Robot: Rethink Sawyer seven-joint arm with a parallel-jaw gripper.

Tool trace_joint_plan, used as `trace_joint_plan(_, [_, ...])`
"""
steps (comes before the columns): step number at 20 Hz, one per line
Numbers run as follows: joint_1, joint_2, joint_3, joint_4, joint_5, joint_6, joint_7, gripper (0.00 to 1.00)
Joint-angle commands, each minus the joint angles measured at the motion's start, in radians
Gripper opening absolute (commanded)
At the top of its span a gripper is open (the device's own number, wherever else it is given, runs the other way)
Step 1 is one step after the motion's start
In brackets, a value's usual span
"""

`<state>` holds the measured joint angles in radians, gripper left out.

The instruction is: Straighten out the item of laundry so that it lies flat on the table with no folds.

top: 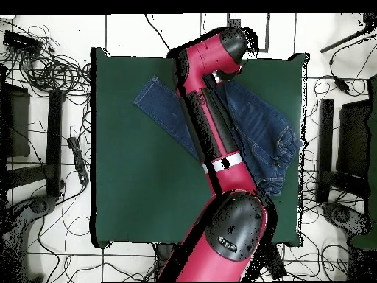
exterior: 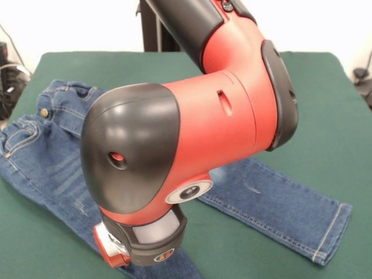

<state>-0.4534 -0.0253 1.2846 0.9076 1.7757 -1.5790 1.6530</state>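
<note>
The blue denim jeans (exterior: pixel 273 200) lie on the dark green table (exterior: pixel 325 104). In the front view the waist with its brass button (exterior: pixel 43 112) is at the left. One leg runs right to a hemmed cuff (exterior: pixel 332 228); the other runs down behind the arm to the bottom edge. The seat looks bunched near the waist. In the overhead view the jeans (top: pixel 261 129) lie at the table's (top: pixel 132 184) far right part, with one leg's end (top: pixel 151 94) pointing left. The red and black arm (exterior: pixel 192 116) hangs over the jeans and hides their middle. No gripper shows in either view.
The arm (top: pixel 213 125) crosses the table from its base (top: pixel 232 228) to the far edge. Cables (top: pixel 51 70) and dark stands (top: pixel 55 140) lie on the floor round the table. The pedestal (exterior: pixel 154 29) stands behind the table's far side.
</note>
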Motion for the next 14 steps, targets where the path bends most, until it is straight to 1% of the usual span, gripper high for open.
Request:
trace_joint_plan(1, [0.04, 0.079, 0.037, 0.026, 0.048, 0.081, 0.189, 1.0])
trace_joint_plan(4, [0.035, 0.08, 0.041, 0.024, 0.039, 0.069, 0.161, 1.0])
trace_joint_plan(14, [0.03, 0.082, 0.048, 0.028, 0.031, 0.06, 0.162, 1.0])
